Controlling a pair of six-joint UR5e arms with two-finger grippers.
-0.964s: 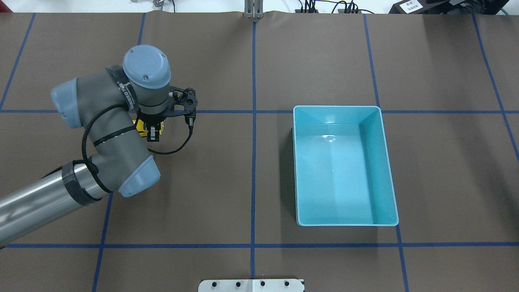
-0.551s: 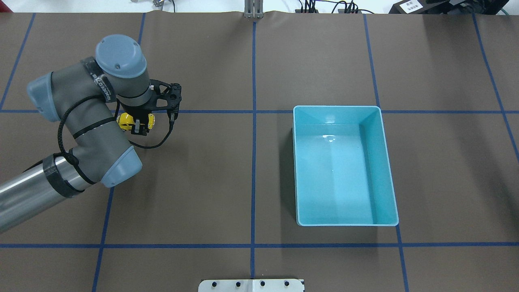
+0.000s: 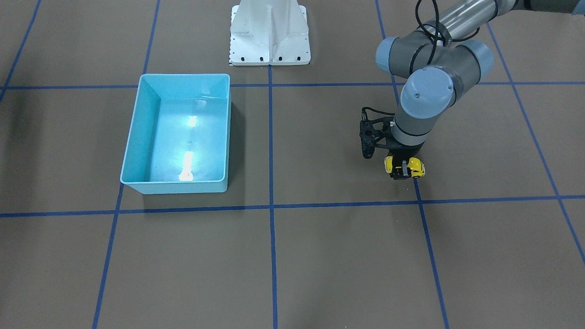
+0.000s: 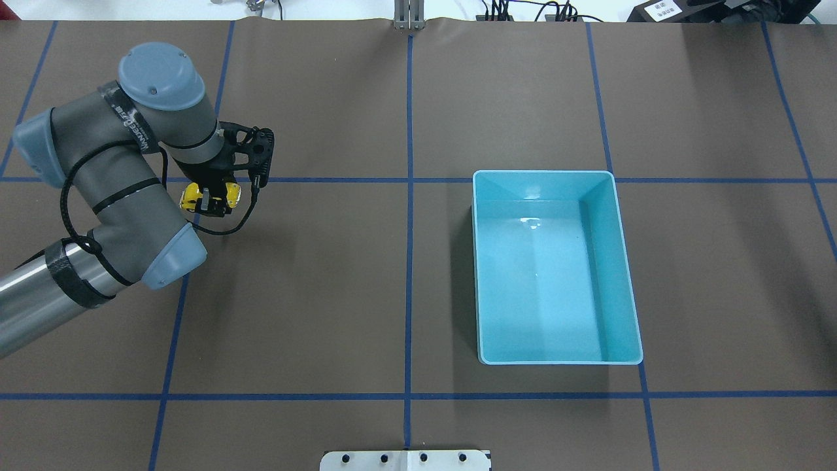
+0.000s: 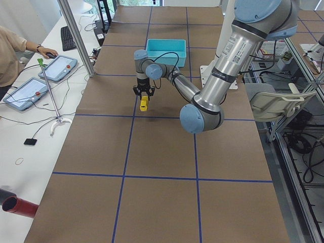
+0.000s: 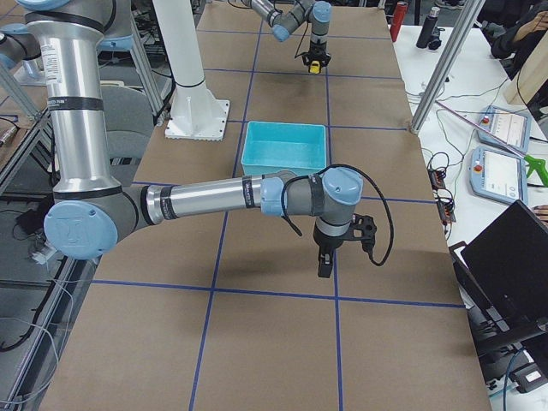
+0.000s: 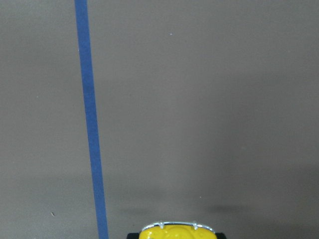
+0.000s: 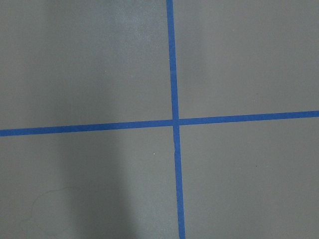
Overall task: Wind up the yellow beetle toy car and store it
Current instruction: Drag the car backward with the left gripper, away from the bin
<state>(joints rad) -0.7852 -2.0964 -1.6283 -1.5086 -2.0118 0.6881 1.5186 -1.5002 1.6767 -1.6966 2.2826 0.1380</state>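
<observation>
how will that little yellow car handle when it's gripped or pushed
The yellow toy car is tiny, barely wider than the jaws shut on it, so probably light. Its glossy rounded shell may slip in a loose grip. On wheels, it would likely roll if pushed along the table.

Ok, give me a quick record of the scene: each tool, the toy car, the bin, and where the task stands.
left tool: pointing down, shut on the yellow beetle toy car
right tool: seen only in the side view; open or shut unclear
light-blue bin: apart from the car, on the robot's right half; car not inside
task stage: car not yet stored
</observation>
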